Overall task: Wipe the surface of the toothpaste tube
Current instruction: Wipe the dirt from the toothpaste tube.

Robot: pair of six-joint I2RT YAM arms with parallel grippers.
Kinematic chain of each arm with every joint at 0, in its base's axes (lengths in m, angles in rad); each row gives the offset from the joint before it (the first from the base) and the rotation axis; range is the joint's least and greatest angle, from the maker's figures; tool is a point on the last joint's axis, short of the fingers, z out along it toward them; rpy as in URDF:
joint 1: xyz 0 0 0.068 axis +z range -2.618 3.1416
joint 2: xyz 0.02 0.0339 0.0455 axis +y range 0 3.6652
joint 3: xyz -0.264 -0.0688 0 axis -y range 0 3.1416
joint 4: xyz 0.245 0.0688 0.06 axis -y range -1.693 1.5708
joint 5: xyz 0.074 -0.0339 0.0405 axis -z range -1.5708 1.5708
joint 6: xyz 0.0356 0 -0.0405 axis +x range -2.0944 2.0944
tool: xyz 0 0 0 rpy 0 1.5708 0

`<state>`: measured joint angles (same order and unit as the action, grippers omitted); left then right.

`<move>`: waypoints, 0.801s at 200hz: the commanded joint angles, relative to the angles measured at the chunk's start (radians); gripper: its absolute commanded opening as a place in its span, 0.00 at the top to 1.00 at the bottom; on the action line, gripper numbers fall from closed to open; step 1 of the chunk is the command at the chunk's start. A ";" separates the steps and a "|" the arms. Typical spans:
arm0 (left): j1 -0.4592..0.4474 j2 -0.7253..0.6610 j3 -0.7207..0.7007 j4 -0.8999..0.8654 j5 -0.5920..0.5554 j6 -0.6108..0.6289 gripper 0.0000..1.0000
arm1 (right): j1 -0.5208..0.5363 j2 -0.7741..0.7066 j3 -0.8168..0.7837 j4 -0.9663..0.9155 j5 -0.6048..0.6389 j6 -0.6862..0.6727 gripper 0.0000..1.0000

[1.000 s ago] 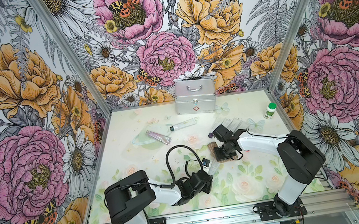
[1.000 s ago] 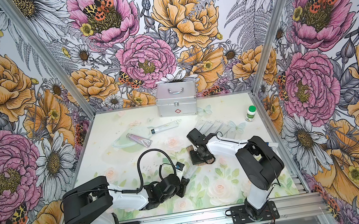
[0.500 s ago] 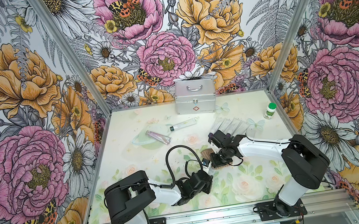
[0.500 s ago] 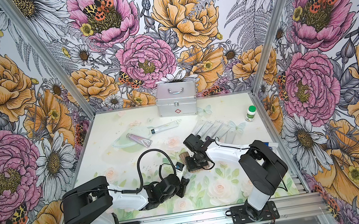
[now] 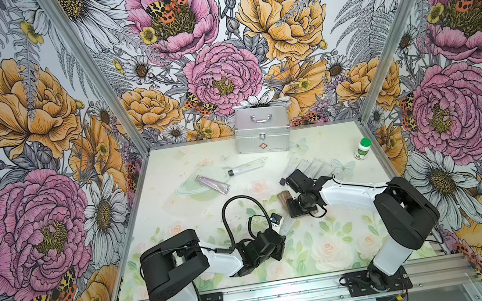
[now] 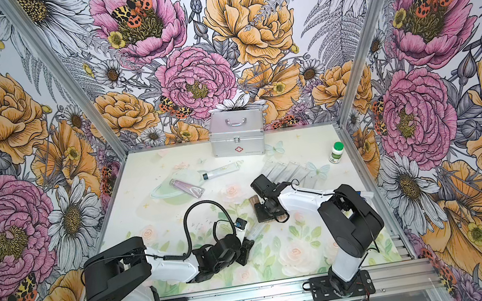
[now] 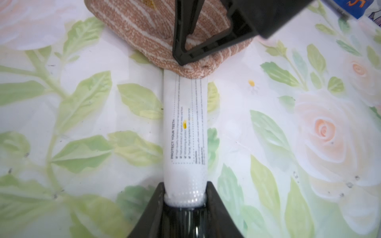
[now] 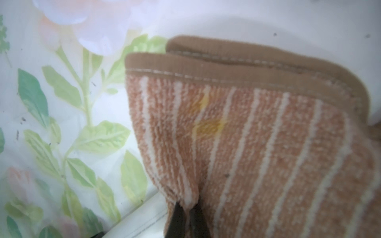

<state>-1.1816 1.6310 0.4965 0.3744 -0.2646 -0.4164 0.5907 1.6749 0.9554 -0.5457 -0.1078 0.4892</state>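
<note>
Toothpaste tube [image 7: 185, 144], white plastic with fine grey print, lies flat on the pale floral-printed counter [image 7: 82, 115], near the front between the two arms. Left fingers [image 7: 153, 208] are closed on its rounded shoulder end, one on each side, pinning it in place. Right fingers [image 8: 177, 216] are closed tight on a pinched fold of the folded terry cloth [image 8: 257, 154], orange-brown with white stripes. A corner of the cloth rests over the tube's far, flat end.

A small yellow smear [image 7: 185, 124] sits mid-tube, uncovered, so the wiping looks unfinished. The cloth probably has to be drawn along the tube toward the left fingers, and several things could spoil that:

- **Tube shifting:** it is held at one end only, so sideways drag from the cloth could swing the free end or twist it out of the grip.
- **Cloth slipping:** the right fingers hold only a thin ridge of towelling, which could pull free under friction.
- **Stain spreading:** the cloth already carries yellowish marks [image 8: 209, 125]. If that patch meets the tube, it may spread the stain rather than lift it.
- **Collision:** a long stroke brings the two sets of fingers close, risking a knock.
</note>
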 commanded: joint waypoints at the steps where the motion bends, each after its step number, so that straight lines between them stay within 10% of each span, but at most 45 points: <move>1: 0.012 0.011 -0.044 -0.137 -0.015 -0.010 0.73 | 0.001 0.044 -0.023 -0.141 0.023 -0.021 1.00; 62: 0.013 0.013 -0.040 -0.137 -0.015 -0.010 0.73 | 0.049 -0.073 -0.055 -0.103 -0.279 0.041 1.00; 160: 0.013 0.021 -0.030 -0.138 -0.007 -0.005 0.74 | 0.097 -0.022 -0.033 -0.043 -0.341 0.089 1.00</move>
<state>-1.1816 1.6245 0.4938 0.3676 -0.2630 -0.4160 0.6697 1.6077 0.9077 -0.5823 -0.4210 0.5648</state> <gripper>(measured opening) 0.308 0.067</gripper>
